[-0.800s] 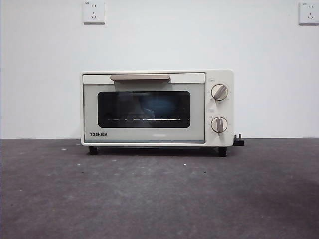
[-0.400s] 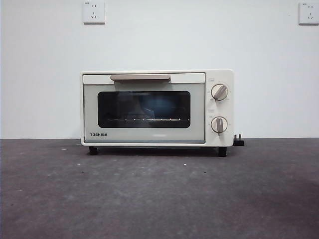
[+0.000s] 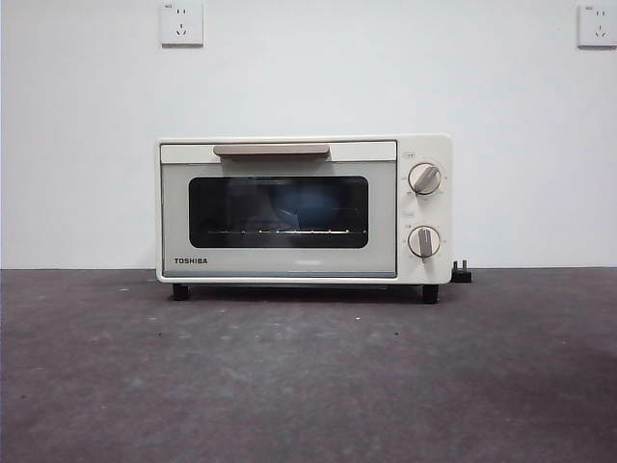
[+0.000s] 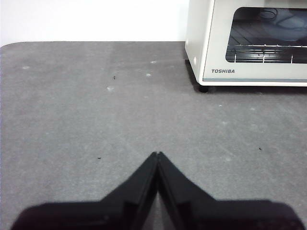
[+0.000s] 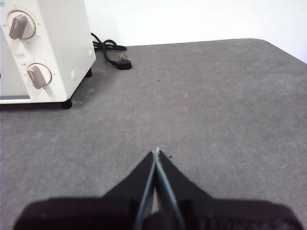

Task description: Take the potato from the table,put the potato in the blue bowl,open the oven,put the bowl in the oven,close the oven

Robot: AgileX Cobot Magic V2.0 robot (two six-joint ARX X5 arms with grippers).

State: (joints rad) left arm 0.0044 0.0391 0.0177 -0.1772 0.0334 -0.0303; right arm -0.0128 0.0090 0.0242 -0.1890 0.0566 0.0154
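Oven (image 3: pixel 304 209) door shut, bowl indistinct inside

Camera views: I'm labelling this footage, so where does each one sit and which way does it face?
Front view: low at table height, facing the shut oven; no arm shows.
Left wrist view: above the left claw, shut, facing the oven's door side.
Right wrist view: above the right claw, shut, facing the knob side and plug.
All share the oven.

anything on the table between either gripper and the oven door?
Nothing visible. The left gripper and right gripper both hang shut over bare table, with open surface up to the oven. The oven's door is closed, a pale-blue shape dim behind the glass. The unplugged cord lies beside the oven, clear of the door.
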